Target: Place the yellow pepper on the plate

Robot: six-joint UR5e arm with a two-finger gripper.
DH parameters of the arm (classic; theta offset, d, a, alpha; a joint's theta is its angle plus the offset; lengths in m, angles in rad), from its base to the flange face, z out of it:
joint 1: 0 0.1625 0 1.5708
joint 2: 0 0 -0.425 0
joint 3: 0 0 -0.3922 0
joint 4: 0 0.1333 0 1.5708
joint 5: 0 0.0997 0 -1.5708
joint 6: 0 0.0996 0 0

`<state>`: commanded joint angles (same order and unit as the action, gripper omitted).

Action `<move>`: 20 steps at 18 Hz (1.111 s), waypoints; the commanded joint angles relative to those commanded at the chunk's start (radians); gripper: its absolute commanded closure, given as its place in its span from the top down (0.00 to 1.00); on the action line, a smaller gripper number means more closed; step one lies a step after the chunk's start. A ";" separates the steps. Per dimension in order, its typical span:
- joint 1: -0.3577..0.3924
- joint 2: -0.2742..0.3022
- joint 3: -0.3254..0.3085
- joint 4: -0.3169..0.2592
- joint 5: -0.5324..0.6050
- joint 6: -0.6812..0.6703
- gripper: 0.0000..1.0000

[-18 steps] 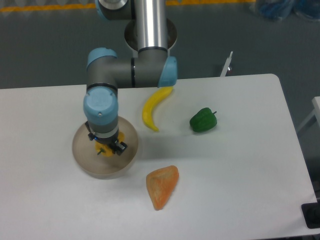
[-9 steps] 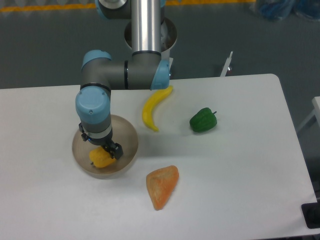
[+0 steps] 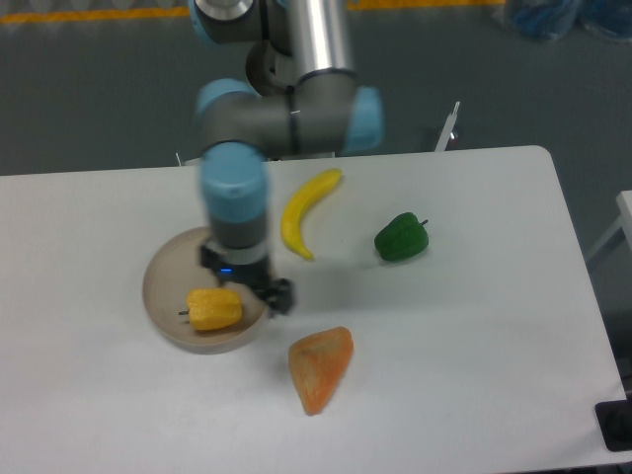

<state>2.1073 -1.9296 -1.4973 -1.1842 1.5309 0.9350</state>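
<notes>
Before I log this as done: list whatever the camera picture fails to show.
- End effector: motion-blurred and seen from above under the wrist; open or shut cannot be told.
- Plate: its right rim is hidden behind the arm.
- Yellow pepper: its underside is out of sight.
- Arm base: cut off by the top edge.

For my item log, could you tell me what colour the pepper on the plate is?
Yellow-orange pepper, clearest in the fixed camera view.

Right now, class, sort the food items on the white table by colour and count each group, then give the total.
Yellow: 2, the blocky yellow pepper on the round beige plate and the long curved banana
Green: 1, the green pepper
Orange: 1, the orange wedge
Total: 4
</notes>
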 joint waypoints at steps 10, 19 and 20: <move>0.282 -0.183 0.192 -0.023 0.052 0.485 1.00; 0.284 -0.184 0.181 -0.058 0.124 0.513 1.00; 0.284 -0.184 0.181 -0.058 0.124 0.513 1.00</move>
<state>2.3915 -2.1138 -1.3162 -1.2425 1.6552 1.4481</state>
